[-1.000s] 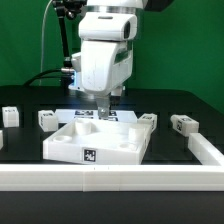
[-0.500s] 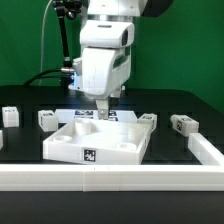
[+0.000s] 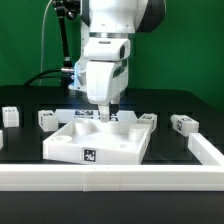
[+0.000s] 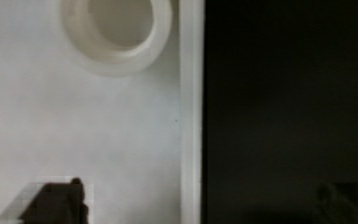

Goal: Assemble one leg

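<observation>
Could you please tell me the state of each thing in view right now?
Large flat white square tray-like piece: flat on table, ungripped.
Two-finger gripper: open, empty, above that piece's edge.
Small white plastic leg, exterior view's right: loose on table.
Two more white legs, exterior view's left: loose on table.

Seen in the exterior view, the tray piece sits mid-tabletop. From it, the nearer leg lies at ten o'clock, the outer leg farther out that way, and the right leg at two o'clock.
</observation>
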